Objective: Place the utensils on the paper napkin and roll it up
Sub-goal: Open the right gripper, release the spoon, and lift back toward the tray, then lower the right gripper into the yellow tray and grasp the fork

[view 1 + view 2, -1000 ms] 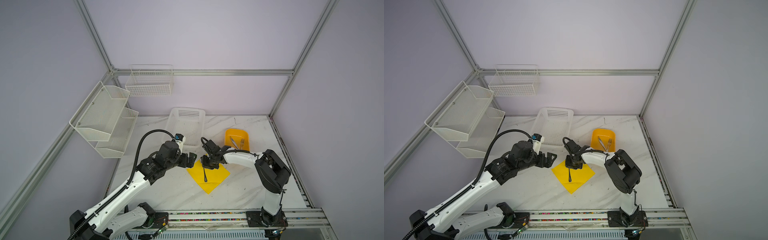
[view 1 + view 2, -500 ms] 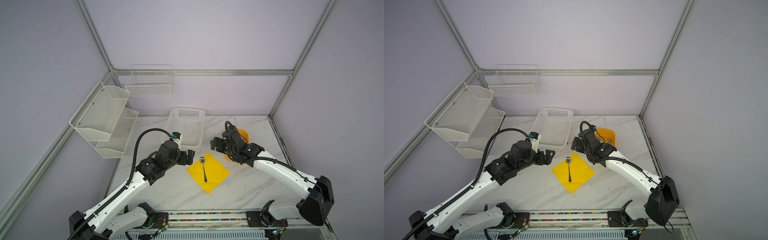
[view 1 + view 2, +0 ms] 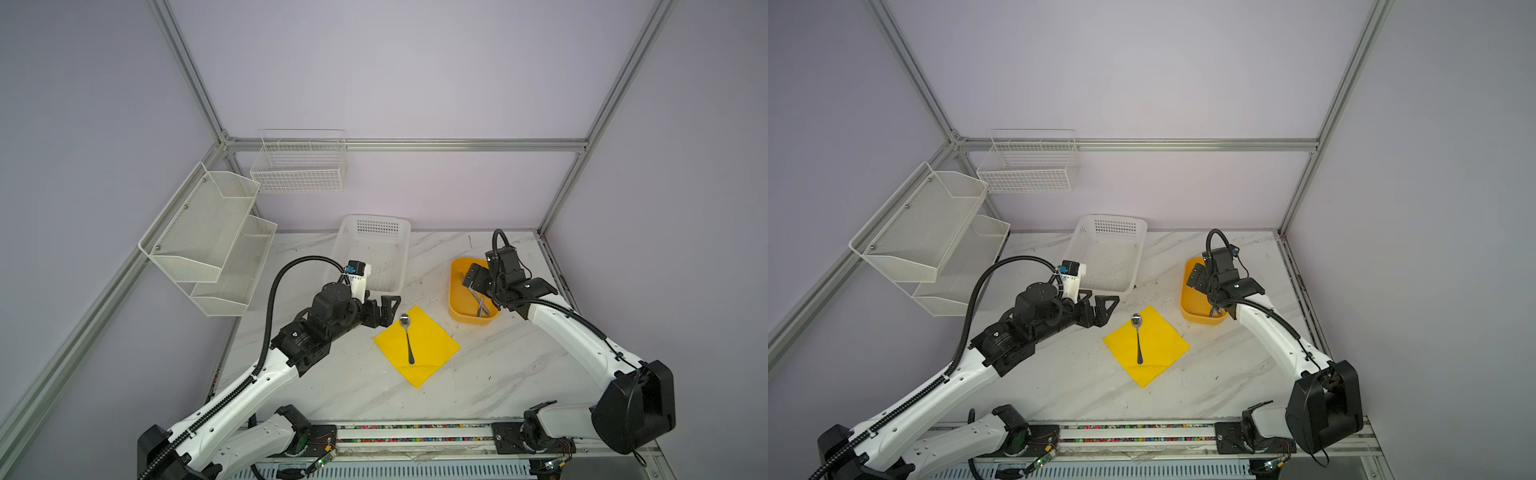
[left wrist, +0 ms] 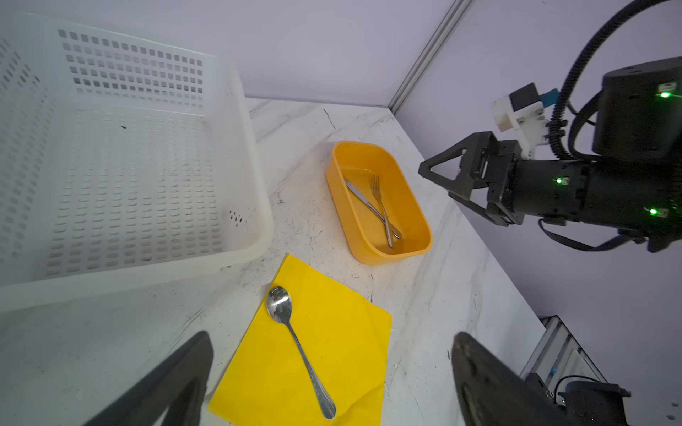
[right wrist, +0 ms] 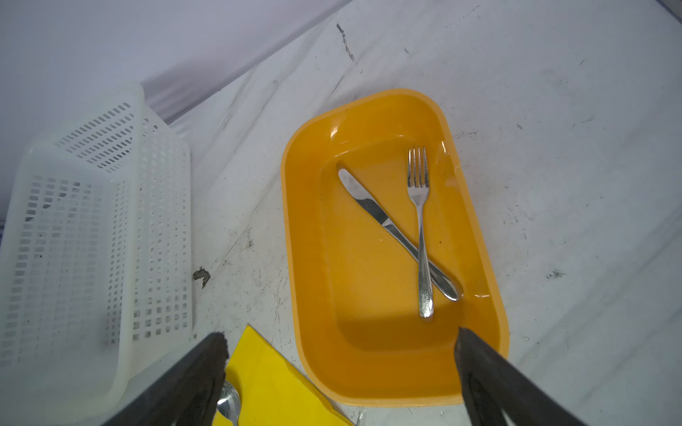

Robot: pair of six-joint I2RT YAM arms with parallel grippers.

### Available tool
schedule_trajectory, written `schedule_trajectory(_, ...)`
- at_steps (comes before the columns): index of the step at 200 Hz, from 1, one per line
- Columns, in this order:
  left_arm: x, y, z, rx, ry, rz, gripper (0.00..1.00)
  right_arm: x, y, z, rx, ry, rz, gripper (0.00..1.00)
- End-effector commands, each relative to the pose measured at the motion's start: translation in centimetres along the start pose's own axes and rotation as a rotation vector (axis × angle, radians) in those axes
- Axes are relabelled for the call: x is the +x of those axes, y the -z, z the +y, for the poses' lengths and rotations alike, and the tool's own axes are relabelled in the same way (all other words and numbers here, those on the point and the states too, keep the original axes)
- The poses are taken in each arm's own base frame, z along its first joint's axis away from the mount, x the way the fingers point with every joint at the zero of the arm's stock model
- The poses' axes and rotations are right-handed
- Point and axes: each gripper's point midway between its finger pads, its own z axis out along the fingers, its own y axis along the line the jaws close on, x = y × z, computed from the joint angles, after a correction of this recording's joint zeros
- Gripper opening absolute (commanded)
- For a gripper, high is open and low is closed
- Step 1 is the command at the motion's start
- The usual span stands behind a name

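Tabletop [image 3: 498, 374] | spoon [image 3: 409, 340] on napkin [image 3: 434, 345] near basket [image 3: 376, 217] | fork [image 5: 420, 228], knife [image 5: 369, 206] crossed in tub [image 5: 313, 258] seemingly under wide right jaws | left jaws wide

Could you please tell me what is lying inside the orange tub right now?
A knife and a fork lie crossed in the orange tub, fork on top; only the knife's crossing spot is covered.
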Motion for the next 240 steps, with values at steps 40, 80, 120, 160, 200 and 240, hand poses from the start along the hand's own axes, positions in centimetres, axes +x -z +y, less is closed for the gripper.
schedule_trajectory(40,2.3,-4.8,-4.7,0.188,-0.02,0.202,1.0,2.4,-6.0,-4.1,0.224,0.026,0.217,0.82)
schedule_trajectory(80,3.5,-7.3,-5.4,0.164,-0.07,0.283,1.0,2.1,-8.7,-5.8,0.287,0.011,0.252,0.7)
schedule_trajectory(120,3.4,-9.6,-6.3,0.167,-0.12,0.326,1.0,1.6,-11.0,-6.1,0.31,0.032,0.273,0.52)
schedule_trajectory(160,2.8,-10.9,-6.5,0.155,-0.139,0.329,1.0,0.9,-12.6,-6.7,0.342,0.036,0.272,0.4)
schedule_trajectory(200,2.8,-11.4,-6.1,0.131,-0.179,0.341,1.0,1.1,-13.4,-7.8,0.407,0.051,0.273,0.35)
schedule_trajectory(240,2.7,-11.7,-6.0,0.121,-0.206,0.357,1.0,2.1,-14.1,-8.4,0.414,0.067,0.295,0.33)
